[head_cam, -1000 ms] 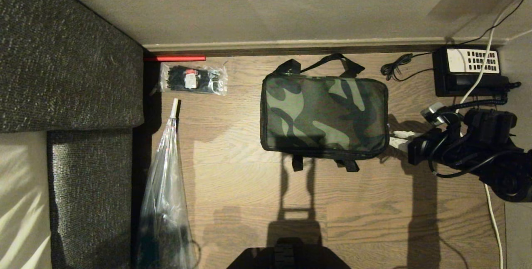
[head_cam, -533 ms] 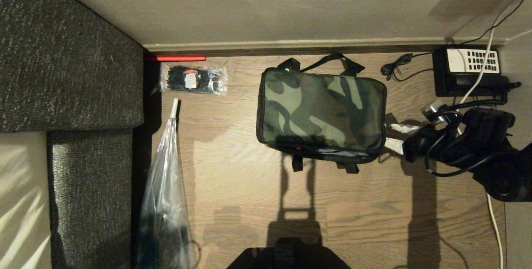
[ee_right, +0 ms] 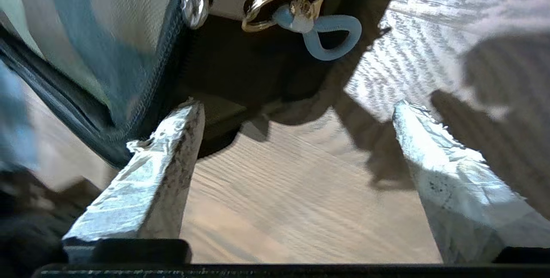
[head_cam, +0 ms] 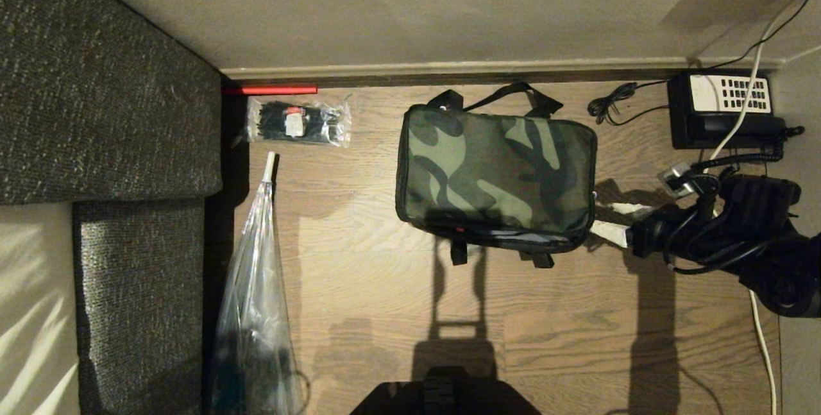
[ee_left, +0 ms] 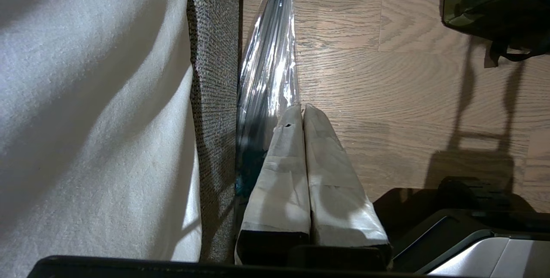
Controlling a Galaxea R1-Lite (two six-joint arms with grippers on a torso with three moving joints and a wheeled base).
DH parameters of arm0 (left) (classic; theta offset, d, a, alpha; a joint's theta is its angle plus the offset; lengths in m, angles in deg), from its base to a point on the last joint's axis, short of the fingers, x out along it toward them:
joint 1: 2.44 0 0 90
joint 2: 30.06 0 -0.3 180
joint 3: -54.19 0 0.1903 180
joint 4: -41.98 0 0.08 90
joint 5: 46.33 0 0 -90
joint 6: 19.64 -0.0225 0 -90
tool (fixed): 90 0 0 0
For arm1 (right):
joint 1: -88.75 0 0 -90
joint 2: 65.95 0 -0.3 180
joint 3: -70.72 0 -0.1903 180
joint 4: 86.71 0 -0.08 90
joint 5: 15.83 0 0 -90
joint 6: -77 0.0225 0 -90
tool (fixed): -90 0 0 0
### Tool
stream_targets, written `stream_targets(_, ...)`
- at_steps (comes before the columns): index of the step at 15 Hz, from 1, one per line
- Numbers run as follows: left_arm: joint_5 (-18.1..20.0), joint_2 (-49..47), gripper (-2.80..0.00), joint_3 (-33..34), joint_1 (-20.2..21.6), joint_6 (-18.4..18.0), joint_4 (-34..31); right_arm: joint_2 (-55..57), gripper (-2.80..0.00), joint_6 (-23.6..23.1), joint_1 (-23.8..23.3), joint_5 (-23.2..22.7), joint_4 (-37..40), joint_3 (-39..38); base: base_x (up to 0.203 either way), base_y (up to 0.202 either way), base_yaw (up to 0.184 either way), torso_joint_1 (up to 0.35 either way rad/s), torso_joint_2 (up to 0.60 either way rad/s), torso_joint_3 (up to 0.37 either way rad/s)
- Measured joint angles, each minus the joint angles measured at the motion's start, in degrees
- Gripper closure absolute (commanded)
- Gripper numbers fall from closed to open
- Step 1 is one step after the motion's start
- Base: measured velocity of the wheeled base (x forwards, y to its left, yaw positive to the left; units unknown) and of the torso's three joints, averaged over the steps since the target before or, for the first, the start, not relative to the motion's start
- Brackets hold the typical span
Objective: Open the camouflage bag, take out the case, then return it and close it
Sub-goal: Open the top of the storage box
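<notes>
Left gripper (ee_left: 304, 112) is parked low beside the sofa (head_cam: 109, 113) and a clear plastic umbrella (head_cam: 253, 299), fingers pressed together, holding nothing.

Camouflage bag (head_cam: 494, 174) lies flat on the wood floor (head_cam: 372, 312) near the back wall, handles toward the skirting. A seam gapes along its near edge, so the zip looks only partly run. Case isn't visible, presumably inside.

Right gripper (head_cam: 612, 221) sits just off the bag's right end, fingers spread wide, nothing held. Zipper pull (ee_right: 296, 11) with its blue loop hangs free ahead of the fingers.

Can't tell whether this is opening or closing. Black telephone (head_cam: 725, 110) sits in the far right corner, not involved.
</notes>
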Motion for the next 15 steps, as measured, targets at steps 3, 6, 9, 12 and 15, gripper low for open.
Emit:
stream_targets(3, 0.0, 0.0, 0.0, 0.0, 0.0, 0.0, 0.0, -1.3, -2.8, 13.7, -0.4, 0.1, 2.4, 2.6, 0.0, 0.0, 0.0, 0.0, 0.0, 0.0)
stream_targets(6, 0.0, 0.0, 0.0, 0.0, 0.0, 0.0, 0.0, -3.2, -2.8, 33.2, -0.4, 4.0, 9.1, 5.7, 0.0, 0.0, 0.0, 0.0, 0.0, 0.0)
stream_targets(9, 0.0, 0.0, 0.0, 0.0, 0.0, 0.0, 0.0, -4.5, -2.8, 47.3, -0.4, 7.8, 17.3, 8.5, 0.0, 0.0, 0.0, 0.0, 0.0, 0.0)
stream_targets(12, 0.0, 0.0, 0.0, 0.0, 0.0, 0.0, 0.0, -5.8, -2.8, 56.9, -0.4, 10.6, 24.7, 10.7, 0.0, 0.0, 0.0, 0.0, 0.0, 0.0)
stream_targets(15, 0.0, 0.0, 0.0, 0.0, 0.0, 0.0, 0.0, -6.6, -2.8, 66.3, 0.8, 10.8, 27.8, 14.2, 0.0, 0.0, 0.0, 0.0, 0.0, 0.0)
